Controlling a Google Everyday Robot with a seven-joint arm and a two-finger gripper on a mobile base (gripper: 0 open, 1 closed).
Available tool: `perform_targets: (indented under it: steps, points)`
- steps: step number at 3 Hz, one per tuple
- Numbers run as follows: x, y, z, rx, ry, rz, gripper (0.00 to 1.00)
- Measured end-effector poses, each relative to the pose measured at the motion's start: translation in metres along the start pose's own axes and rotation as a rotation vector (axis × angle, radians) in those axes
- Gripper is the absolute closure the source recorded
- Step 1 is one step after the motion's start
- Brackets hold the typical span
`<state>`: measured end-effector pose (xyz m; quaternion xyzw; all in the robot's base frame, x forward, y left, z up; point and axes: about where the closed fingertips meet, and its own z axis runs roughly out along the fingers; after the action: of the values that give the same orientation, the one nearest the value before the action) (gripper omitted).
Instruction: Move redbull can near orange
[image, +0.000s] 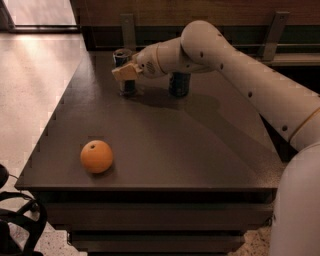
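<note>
the redbull can (128, 87) stands at the far left of the bench (200, 150), near the back edge, with a wider dark soda can (179, 84) just beside it on its right. the orange (96, 156) sits well apart from both, near the front left corner, so the can has most of the bench's depth to cross. the gripper (125, 72) is at the can's mid-height, reaching in sideways from the right, with the arm (225, 55) passing above the soda can. that side-on approach looks chosen to take the slim can around its body and leave its neighbour alone. the gripper's tan tip overlaps the can's front, but i cannot tell whether it is pinching the can or only set against it. the can is upright, with its long axis vertical and its open-looking top facing up. keeping it that way through the carry would let it be set down on its base beside the fruit.
</note>
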<state>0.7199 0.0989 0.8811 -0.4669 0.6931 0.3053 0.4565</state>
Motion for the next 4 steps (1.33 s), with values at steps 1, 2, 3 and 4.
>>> perform_targets:
  steps: [1, 2, 3, 4]
  points:
    - [-0.001, 0.001, 0.001, -0.006, 0.0, -0.001, 1.0]
    - [-0.014, 0.001, -0.002, -0.03, -0.007, -0.013, 1.0]
    - [-0.038, 0.005, -0.008, -0.053, -0.009, -0.045, 1.0]
    - [-0.058, 0.011, -0.026, -0.061, -0.022, -0.068, 1.0]
